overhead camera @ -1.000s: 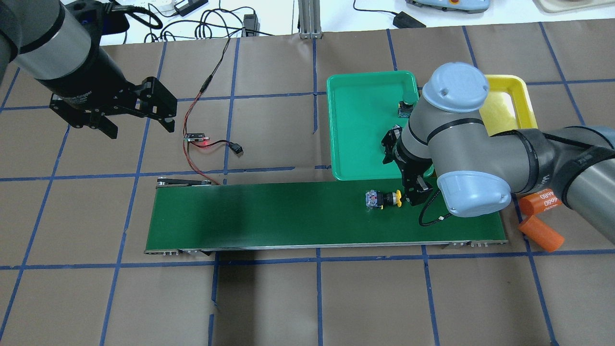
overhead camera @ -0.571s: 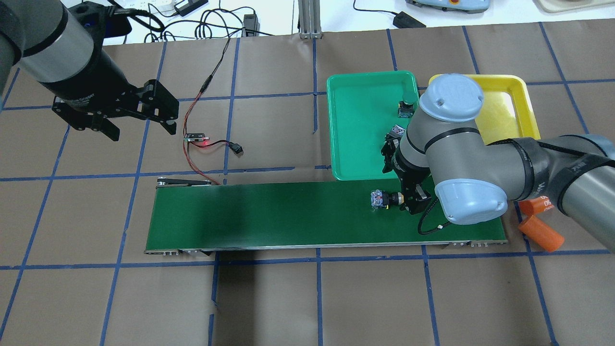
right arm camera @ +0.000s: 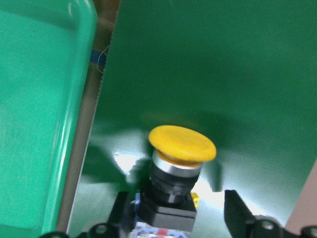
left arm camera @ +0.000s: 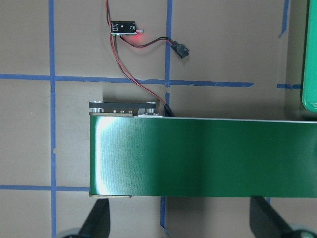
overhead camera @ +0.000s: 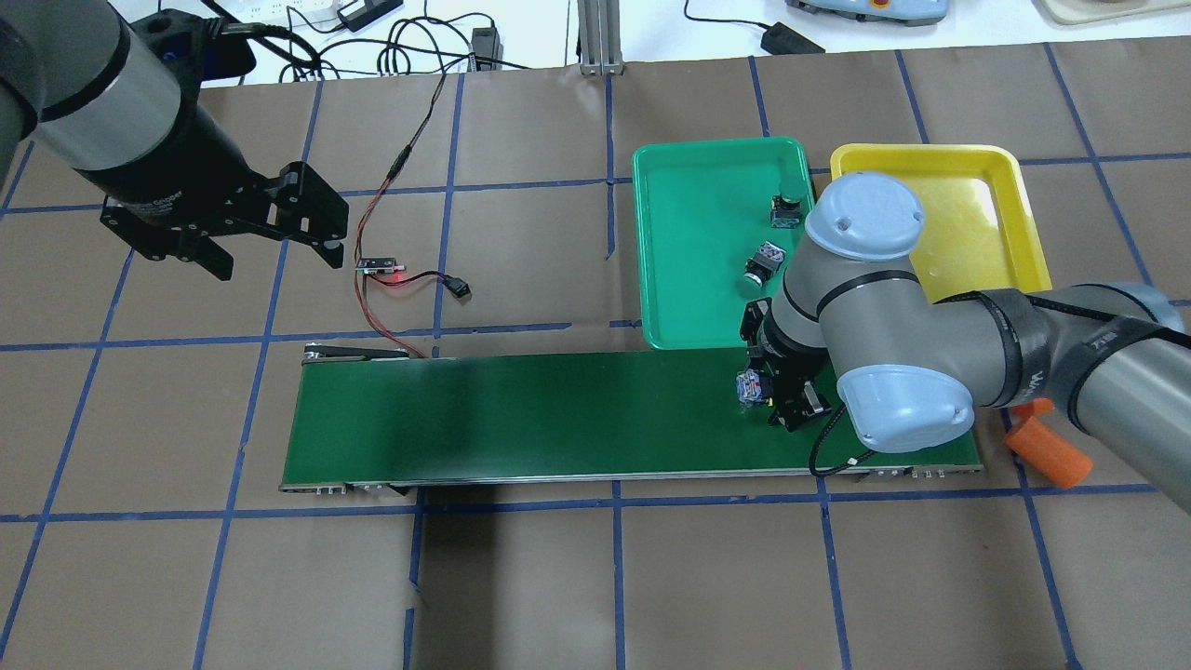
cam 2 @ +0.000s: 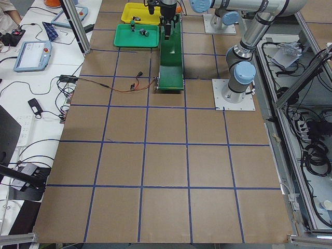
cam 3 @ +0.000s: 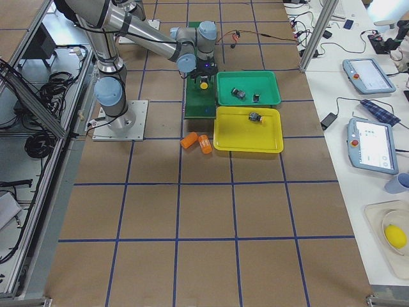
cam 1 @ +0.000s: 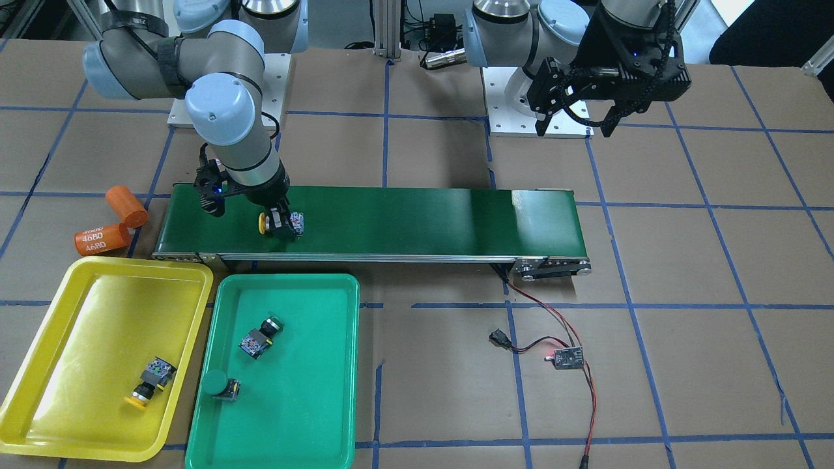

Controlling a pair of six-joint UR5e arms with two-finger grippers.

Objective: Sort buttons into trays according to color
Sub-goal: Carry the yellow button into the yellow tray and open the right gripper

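**Yellow button straddled on the belt, not yet pinched**

The right gripper (right arm camera: 179, 206) is lowered over the conveyor belt (overhead camera: 521, 409) near its right end, with its jaws spread. One finger is seen close against the black body of the last yellow button (right arm camera: 182, 145), while a clear gap is left on the other side. The button is laid on its side. Its long axis runs along the belt's length and its cap is turned toward the belt's right end, so the jaws are set across that axis. Closing on the body is judged to be the next move.

The yellow tray (overhead camera: 930, 154) is placed beyond the belt's far edge, past the green tray (overhead camera: 707, 144). The left gripper (overhead camera: 276, 253) is held spread and empty, well apart, beyond the belt's left end. The right arm is therefore far nearer.
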